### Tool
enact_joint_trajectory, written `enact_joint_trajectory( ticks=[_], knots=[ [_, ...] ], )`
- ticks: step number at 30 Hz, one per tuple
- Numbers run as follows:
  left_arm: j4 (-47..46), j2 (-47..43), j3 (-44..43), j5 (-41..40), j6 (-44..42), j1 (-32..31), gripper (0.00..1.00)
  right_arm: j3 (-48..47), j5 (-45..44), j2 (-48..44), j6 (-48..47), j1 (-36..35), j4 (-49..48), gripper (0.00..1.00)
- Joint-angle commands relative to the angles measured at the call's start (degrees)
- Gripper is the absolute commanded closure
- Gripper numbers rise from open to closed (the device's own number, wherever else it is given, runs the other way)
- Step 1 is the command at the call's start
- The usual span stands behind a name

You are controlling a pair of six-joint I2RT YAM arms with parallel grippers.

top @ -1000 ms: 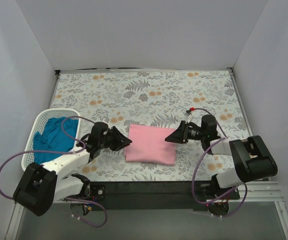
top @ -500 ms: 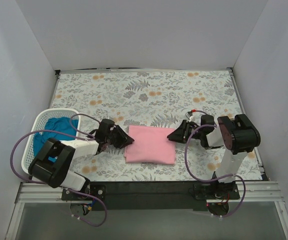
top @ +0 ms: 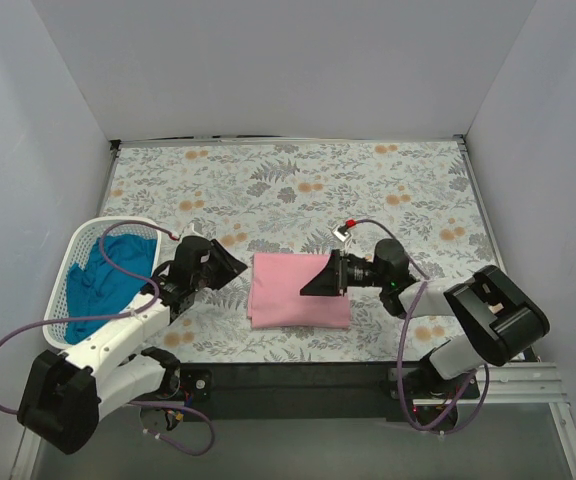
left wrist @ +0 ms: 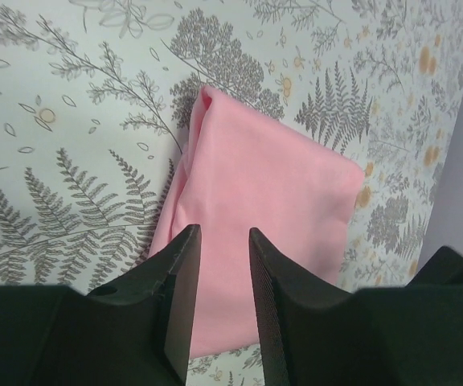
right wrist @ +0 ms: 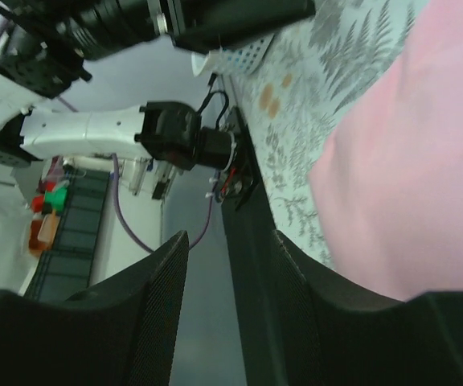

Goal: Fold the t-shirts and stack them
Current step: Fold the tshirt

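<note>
The left gripper [left wrist: 221, 237] is hovering just beside the left edge of the pink tee [top: 298, 290], its jaws standing slightly apart and holding nothing. The right gripper [top: 308, 287] is held well above the tee's right part, jaws likewise a little apart and empty; it is not touching the cloth. The pink tee is lying folded in a rectangle on the table [top: 368, 180]. The teal tee [top: 103, 285] is lying crumpled in the basket [top: 118, 224] at the left.
</note>
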State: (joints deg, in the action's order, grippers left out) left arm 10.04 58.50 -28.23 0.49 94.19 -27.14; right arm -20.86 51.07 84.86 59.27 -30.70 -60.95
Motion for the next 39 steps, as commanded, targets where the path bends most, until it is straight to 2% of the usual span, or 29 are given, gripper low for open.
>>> enact_joint_trajectory(
  ticks=[1,3,6,7,10,12,14,20,21,22,23,24,27,28,29,31,33,39],
  knots=[
    [7.62,-3.48,-2.88,-7.96,-4.01,0.07,0.70,0.65,-8.51,3.44,1.64,-6.73,-3.03,0.47],
    [8.94,-5.05,-3.59,-8.31,-4.72,0.07,0.69,0.12,-9.14,7.32,1.90,-9.01,-5.22,0.47],
    [9.82,-6.64,-4.03,-8.58,-5.42,0.07,0.67,-1.81,-7.13,18.03,3.13,-10.52,-8.29,0.48],
    [9.99,-6.91,-4.11,-8.84,-5.68,0.07,0.66,-1.38,-6.78,23.45,4.27,-10.61,-11.27,0.48],
    [11.57,-7.35,-4.82,-9.46,-6.56,0.07,0.63,-0.15,-5.46,31.56,9.98,-10.52,-21.12,0.48],
    [12.45,-7.52,-5.61,-9.72,-7.35,0.07,0.61,0.73,-5.10,32.65,13.49,-10.52,-26.39,0.44],
    [12.81,-7.35,-6.13,-9.81,-8.67,0.07,0.56,1.09,-5.36,29.59,13.42,-10.35,-25.72,0.42],
    [12.63,-3.93,-11.14,-12.00,-14.28,0.07,0.39,-1.81,-7.82,11.41,2.02,-8.33,-2.20,0.42],
    [12.63,-3.49,-12.10,-12.53,-15.17,0.07,0.34,-2.86,-8.70,8.86,-3.66,-7.63,8.37,0.42],
    [12.55,-2.87,-14.11,-13.23,-16.14,0.07,0.32,-4.87,-11.05,3.96,-6.50,-7.36,13.96,0.42],
    [12.20,-1.73,-15.09,-14.54,-18.67,0.07,0.30,-6.28,-12.47,1.65,-12.36,-6.92,25.24,0.42],
    [11.85,-1.20,-16.06,-15.34,-19.83,0.07,0.27,-7.60,-14.14,-0.46,-15.38,-6.05,31.27,0.42],
    [9.91,0.99,-19.31,-18.07,-24.56,0.07,0.25,-13.40,-23.27,-7.59,-26.37,-4.38,53.60,0.42],
    [9.21,1.61,-19.76,-18.42,-25.54,0.07,0.22,-15.33,-30.17,-10.13,-28.92,-4.28,59.22,0.41],
    [8.51,2.23,-20.72,-19.12,-26.16,0.07,0.21,-18.31,-33.63,-11.02,-33.38,-4.02,69.28,0.41],
    [8.24,4.42,-21.25,-18.95,-27.39,0.07,0.20,-20.53,-41.88,-13.30,-35.96,-3.67,76.47,0.41],
    [8.41,5.48,-20.56,-17.47,-27.40,0.07,0.20,-21.76,-44.38,-14.72,-38.25,-2.79,82.82,0.41],
    [8.50,5.22,-17.39,-14.64,-27.13,0.07,0.20,-20.19,-43.25,-17.45,-37.73,-2.44,86.26,0.43]
  ],
)
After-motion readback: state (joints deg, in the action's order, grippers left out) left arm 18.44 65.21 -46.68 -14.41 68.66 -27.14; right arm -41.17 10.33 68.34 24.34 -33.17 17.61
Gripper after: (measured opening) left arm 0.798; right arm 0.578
